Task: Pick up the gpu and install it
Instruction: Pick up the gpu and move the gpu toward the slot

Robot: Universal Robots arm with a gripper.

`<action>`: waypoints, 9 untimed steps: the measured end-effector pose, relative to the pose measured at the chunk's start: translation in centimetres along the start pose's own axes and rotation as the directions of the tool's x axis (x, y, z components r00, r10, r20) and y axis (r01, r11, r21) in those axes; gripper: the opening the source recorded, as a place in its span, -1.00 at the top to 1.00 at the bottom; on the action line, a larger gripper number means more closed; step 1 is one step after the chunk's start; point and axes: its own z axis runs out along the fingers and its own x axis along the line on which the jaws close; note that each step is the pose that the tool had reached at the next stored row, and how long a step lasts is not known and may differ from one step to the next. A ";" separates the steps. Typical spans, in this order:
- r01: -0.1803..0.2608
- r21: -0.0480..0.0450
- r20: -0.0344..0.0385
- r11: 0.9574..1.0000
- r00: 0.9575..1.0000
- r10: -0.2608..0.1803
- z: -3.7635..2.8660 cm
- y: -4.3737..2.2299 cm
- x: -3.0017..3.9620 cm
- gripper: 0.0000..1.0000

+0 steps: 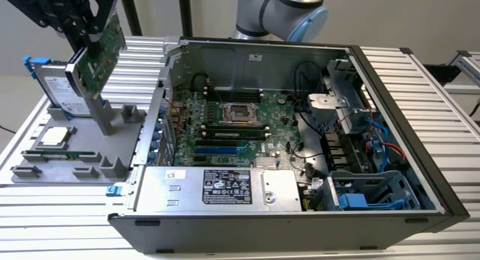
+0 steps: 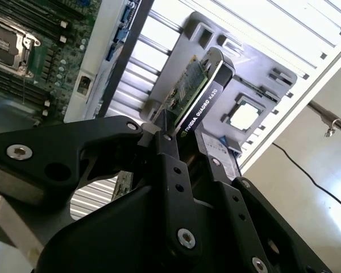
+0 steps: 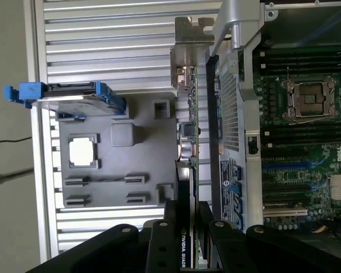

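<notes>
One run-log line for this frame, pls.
pincer: shut on gpu | gpu: over grey tray, outside case | install: not done

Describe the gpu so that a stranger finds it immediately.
Find the grey tray on the exterior view's left. There black fingers clamp the gpu: a tilted green card, unlike the silver, blue-framed hard drive standing beside it.
</notes>
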 end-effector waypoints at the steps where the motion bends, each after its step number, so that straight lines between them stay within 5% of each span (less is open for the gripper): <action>1: 0.000 0.000 0.000 1.000 1.000 0.000 0.00 0.00 -0.06 1.00; 9: 0.000 0.000 0.000 1.000 1.000 0.000 0.00 0.03 -0.50 1.00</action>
